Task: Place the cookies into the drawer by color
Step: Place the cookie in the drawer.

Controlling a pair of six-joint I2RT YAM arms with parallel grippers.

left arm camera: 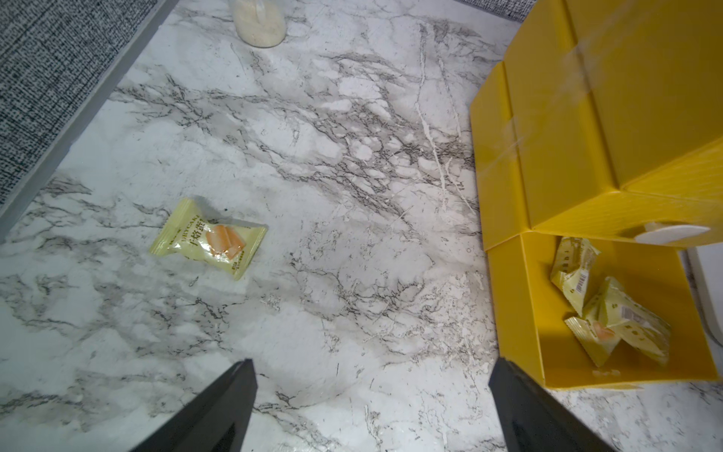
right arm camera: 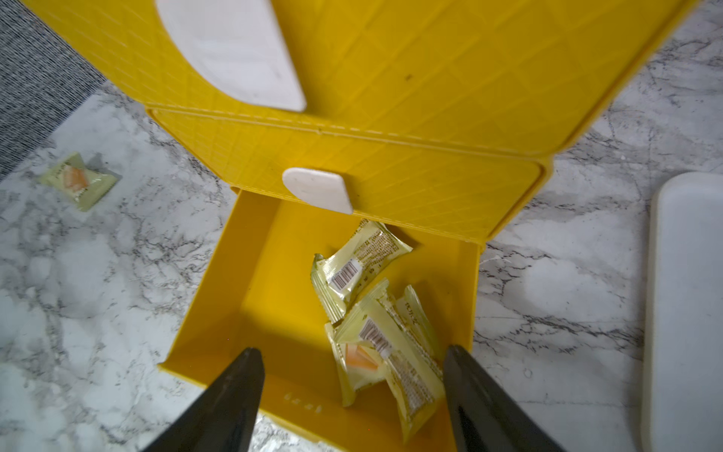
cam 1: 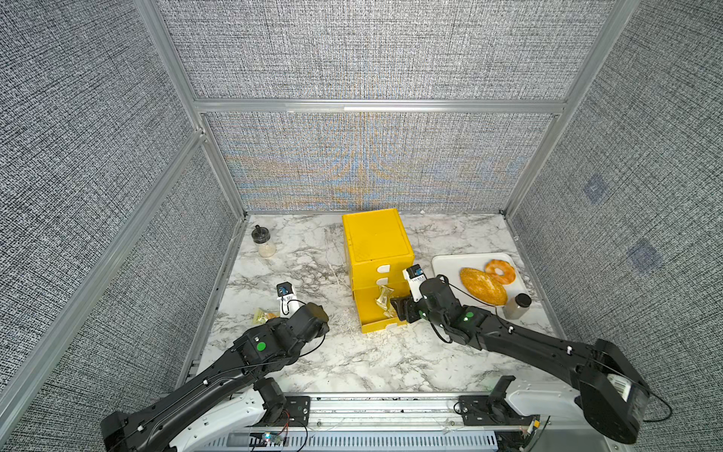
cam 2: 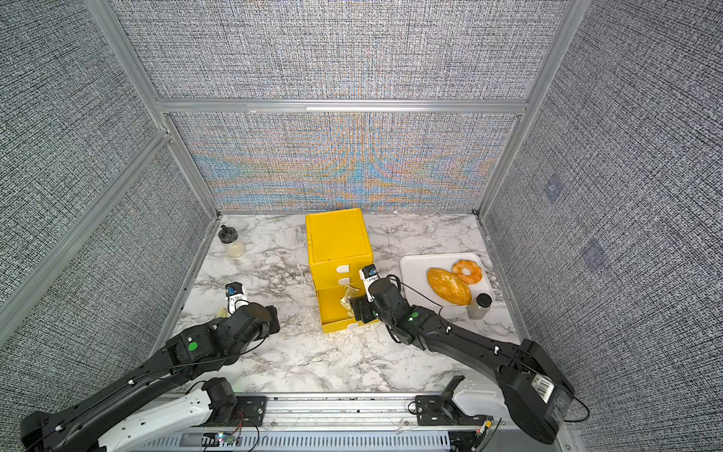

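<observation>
The yellow drawer box (cam 1: 375,250) stands mid-table with its bottom drawer (right arm camera: 242,313) pulled out. A few pale yellow packets (right arm camera: 364,266) lie heaped toward one side of it, one tucked back under the front of the middle drawer (right arm camera: 391,168). The right pincer (right arm camera: 352,352) hangs just over that open drawer, jaws apart and nothing pinched between them. The left pincer (left arm camera: 371,364) is spread wide over bare table (left arm camera: 352,156), near one loose packet (left arm camera: 209,238) of the same colour, which lies flat and well apart from the box. What worries me is how close the right fingers (right arm camera: 234,391) hang to the drawer's front wall and the white tab (right arm camera: 317,189) above. A careless move could hook either one and drag that light-looking box. The heap might ride up and jam if the drawer gets shoved shut. The loose packet looks thin and slick, so fingers coming down on it may skate it toward the side wall (left arm camera: 47,78). And both arms heading for one drawer could meet.
</observation>
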